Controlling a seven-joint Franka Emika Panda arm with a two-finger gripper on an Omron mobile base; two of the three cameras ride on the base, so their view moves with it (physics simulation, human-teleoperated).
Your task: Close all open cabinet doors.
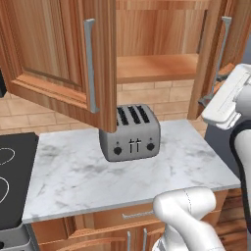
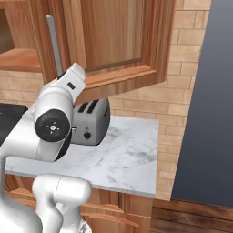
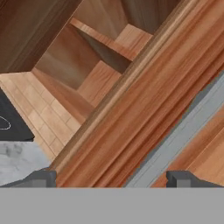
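The gripper point(image 3: 111, 179) is hanging with jaws apart, just beside the right door point(image 3: 144, 113) and its handle point(image 3: 183, 131). Both doors are standing open above the toaster point(image 1: 130, 132) on the counter point(image 1: 73, 176).

No readable text, labels, brands or numbers anywhere.

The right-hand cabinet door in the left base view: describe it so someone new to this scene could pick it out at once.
Start at the marble counter with the silver toaster and look up to the open wall cabinet. Two reddish-brown doors swing out from it; the right door stands nearly edge-on beside the robot's white arm. Unlike the left door, which shows its full panelled face, it appears as a narrow strip with a silver bar handle.
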